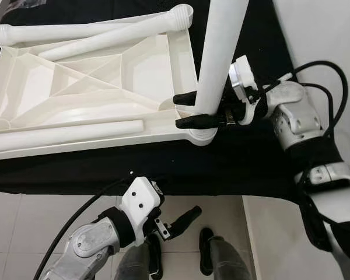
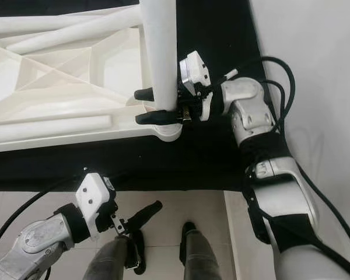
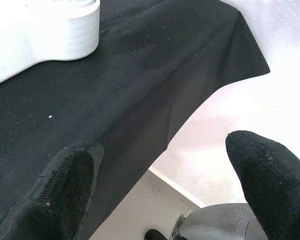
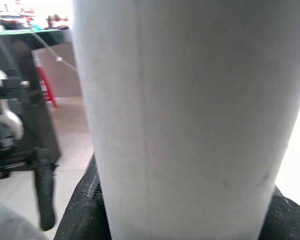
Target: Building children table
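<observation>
Both arms are silver-grey shells with black joint bands and black cables looping alongside. The left tool point(image 1: 178, 224) has a white block housing with two dark screw holes; the right tool point(image 1: 186, 111) has a similar white block housing. Both have long black fingers.

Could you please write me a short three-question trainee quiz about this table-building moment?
1. True or false: the right gripper is shut on the upright leg.
2. Where does that leg's lower end sit? A) in the tabletop's near right corner socket; B) on the tiles; C) on the black cloth.
3. Fill in: the left gripper hangs over the floor with its jaws ____.

Key
1. True.
2. A.
3. Open, holding nothing.
</observation>
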`<state>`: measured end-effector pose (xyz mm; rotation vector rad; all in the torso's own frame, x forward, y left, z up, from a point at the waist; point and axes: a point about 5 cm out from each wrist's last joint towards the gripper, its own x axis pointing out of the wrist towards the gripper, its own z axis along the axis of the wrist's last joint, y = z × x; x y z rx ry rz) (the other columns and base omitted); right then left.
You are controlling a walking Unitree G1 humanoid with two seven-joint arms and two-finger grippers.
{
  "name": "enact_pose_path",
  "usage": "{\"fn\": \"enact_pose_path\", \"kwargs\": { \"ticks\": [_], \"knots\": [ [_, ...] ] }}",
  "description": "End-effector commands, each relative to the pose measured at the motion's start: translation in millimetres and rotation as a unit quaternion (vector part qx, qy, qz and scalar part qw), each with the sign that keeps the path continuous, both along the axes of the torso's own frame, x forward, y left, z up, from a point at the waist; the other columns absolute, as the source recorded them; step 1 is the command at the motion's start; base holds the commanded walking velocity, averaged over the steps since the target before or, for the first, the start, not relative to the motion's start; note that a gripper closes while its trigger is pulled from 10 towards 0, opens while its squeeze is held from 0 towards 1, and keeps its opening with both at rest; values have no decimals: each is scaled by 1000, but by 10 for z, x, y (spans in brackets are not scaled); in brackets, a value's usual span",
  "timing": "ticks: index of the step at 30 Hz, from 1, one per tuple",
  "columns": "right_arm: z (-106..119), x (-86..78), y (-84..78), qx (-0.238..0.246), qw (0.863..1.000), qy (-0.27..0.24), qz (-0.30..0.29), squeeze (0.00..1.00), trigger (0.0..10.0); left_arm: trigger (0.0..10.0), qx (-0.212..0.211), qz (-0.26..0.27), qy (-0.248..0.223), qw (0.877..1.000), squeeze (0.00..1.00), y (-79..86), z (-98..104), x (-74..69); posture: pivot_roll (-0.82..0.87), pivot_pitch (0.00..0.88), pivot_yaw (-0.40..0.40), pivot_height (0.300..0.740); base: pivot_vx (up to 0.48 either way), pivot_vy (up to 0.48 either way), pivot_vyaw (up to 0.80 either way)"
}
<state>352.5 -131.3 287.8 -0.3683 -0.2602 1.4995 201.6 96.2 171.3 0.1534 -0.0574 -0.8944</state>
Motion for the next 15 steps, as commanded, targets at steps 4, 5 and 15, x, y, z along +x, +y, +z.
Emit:
{"fn": "enact_pose_path", "kwargs": {
  "ticks": [4, 5, 15],
  "knots": [
    [-436, -3, -27, 12, 995, 49, -88, 0, 10000, 10000, 1, -7, 16, 1000, 0, -13, -77, -30, 119, 399, 55, 740, 0, 0, 0],
    [-436, -3, -27, 12, 995, 49, -88, 0, 10000, 10000, 1, -7, 16, 1000, 0, -13, -77, -30, 119, 399, 55, 740, 0, 0, 0],
    [-1189, -446, -36, -24, 811, 128, -570, 0, 10000, 10000, 1, 8, 3, 1000, 0, 20, -53, -9, 104, 379, 34, 740, 0, 0, 0]
  ]
}}
